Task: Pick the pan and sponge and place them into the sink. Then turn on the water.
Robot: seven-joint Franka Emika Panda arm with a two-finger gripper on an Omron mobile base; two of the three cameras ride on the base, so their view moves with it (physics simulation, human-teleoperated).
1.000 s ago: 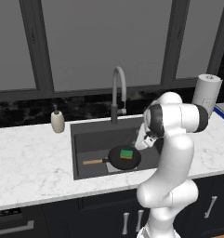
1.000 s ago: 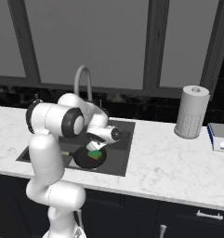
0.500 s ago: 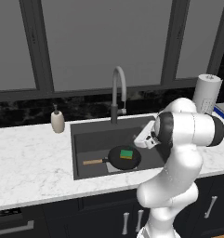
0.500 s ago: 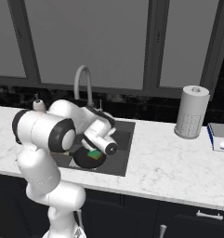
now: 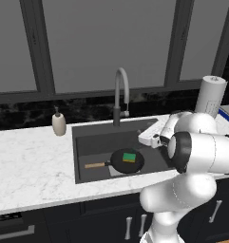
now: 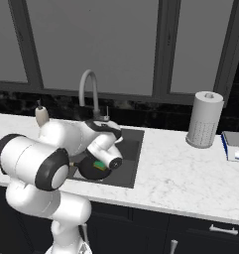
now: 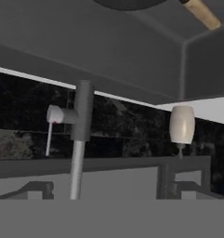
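a white marble counter (image 5: 30, 166) runs along the wall beneath tall dark-framed windows (image 5: 104, 42), with a black stone backsplash (image 5: 21, 116) between them. a beige soap dispenser (image 5: 59, 124) stands upright on the counter near the backsplash, toward the left of the left base view; in the hand view it hangs upside down (image 7: 181, 125) against the dark wall. a white paper towel roll (image 6: 204, 119) stands upright on the counter well off to the right, close to the backsplash. just beyond it, at the right edge of the right base view, lies a flat blue and white thing (image 6: 235, 146), cut off by the frame. dark cabinet fronts (image 6: 200, 230) with pale handles sit below the counter.
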